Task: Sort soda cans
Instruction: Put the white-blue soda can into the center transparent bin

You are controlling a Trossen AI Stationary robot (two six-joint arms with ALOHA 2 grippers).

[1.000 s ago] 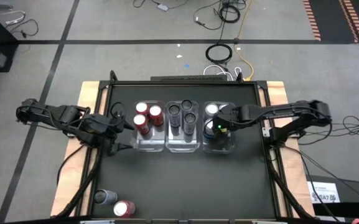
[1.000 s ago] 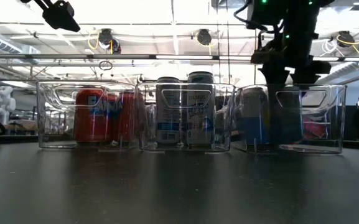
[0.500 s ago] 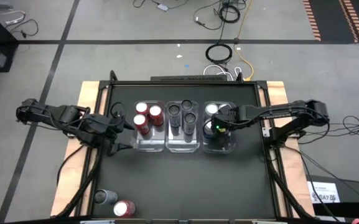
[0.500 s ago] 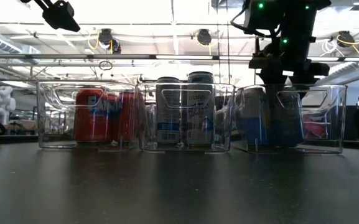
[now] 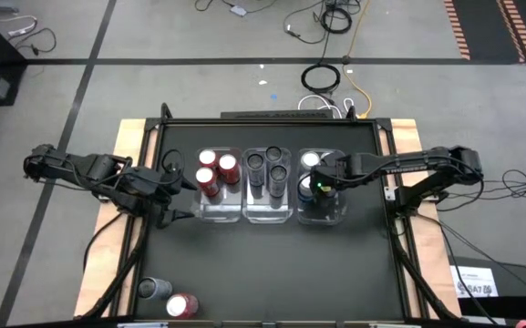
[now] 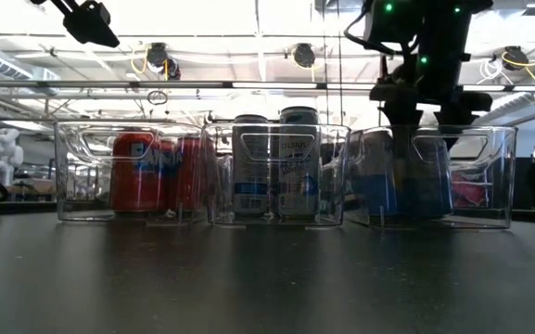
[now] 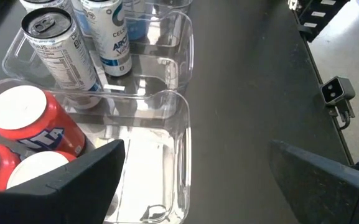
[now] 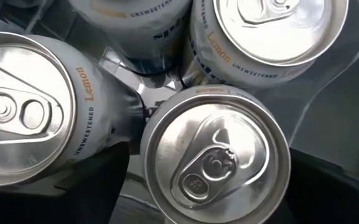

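Hanging over the right bin (image 5: 334, 211), the right end effector (image 5: 316, 189) sits just above a silver-topped can (image 8: 216, 163) standing inside it; its fingers are spread to either side of that can and look released, not gripping it. Three more cans marked "Lemon" (image 8: 23, 109) crowd against it in the same bin. From counter height the dark arm drops into that bin (image 6: 476, 176) among blue-bodied cans (image 6: 378, 176).

The left end effector (image 5: 179, 202) waits with its fingers wide apart beside the left bin (image 5: 219, 211), holding nothing. That bin holds three red cans (image 5: 215, 170) at its far end; the near part of it is bare plastic (image 7: 148, 168). The middle bin (image 5: 269, 211) holds dark and silver-blue cans (image 5: 267, 169).

Two cans stand loose near the counter's front left corner, well apart from the bins: a grey one (image 5: 154, 289) and a red one (image 5: 181, 305), side by side.
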